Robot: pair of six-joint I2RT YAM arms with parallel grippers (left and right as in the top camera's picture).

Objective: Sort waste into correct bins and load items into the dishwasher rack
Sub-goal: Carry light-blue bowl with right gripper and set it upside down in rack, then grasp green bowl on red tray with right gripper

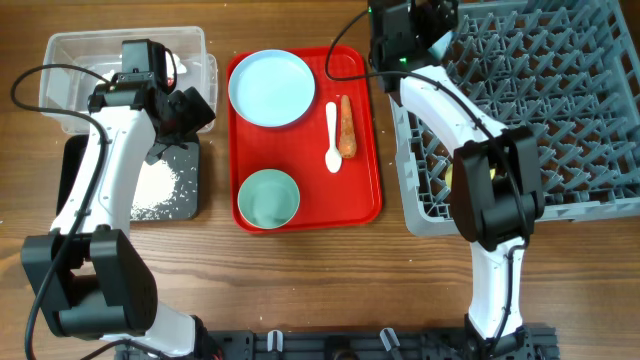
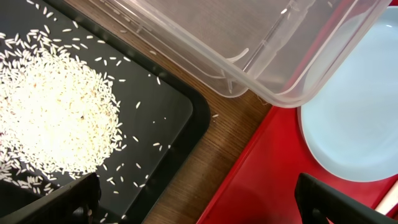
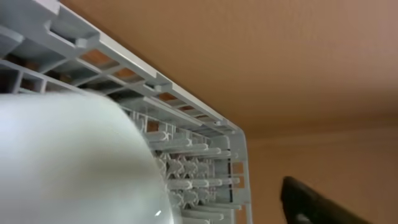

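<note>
My left gripper is open and empty, over the gap between the black tray with the rice grains and the red tray. The clear tub lies behind the black tray. On the red tray are the plate, one bowl, the spoon and the carrot. My right gripper is open at the rack's far left corner. A pale bowl hides its left finger.
Wooden table shows between the black tray and the red tray. My right arm lies across the rack's left side, with a bit of yellow beside it. A red scrap shows in the tub by my left arm.
</note>
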